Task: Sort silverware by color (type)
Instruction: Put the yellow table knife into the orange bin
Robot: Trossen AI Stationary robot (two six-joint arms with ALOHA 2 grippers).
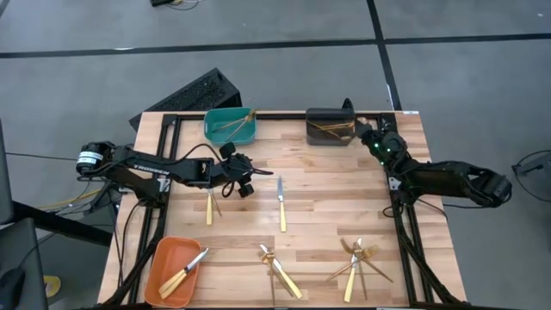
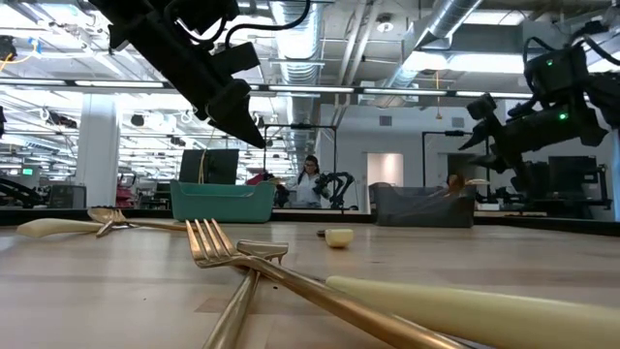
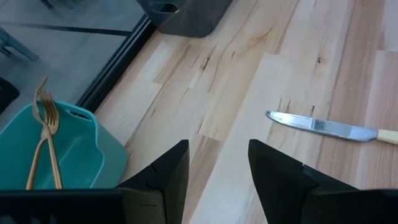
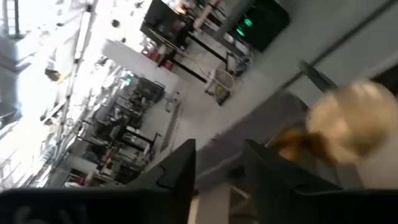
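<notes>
Right hand (image 1: 368,129) at the upper right of the high view, just beside the dark grey bin (image 1: 331,127), fingers parted with nothing between them, a blurred gold spoon (image 4: 348,121) close ahead. Left hand (image 1: 255,176) left of centre, open and empty, near the teal bin (image 1: 231,123) holding forks (image 3: 45,134), a knife (image 1: 281,205) just beyond. More silverware (image 1: 357,258) along the table (image 1: 327,189) lower edge, two knives in the orange bin (image 1: 172,269) at lower left.

Gold fork (image 2: 228,250) on table (image 2: 465,262), teal bin (image 2: 222,202) behind.
</notes>
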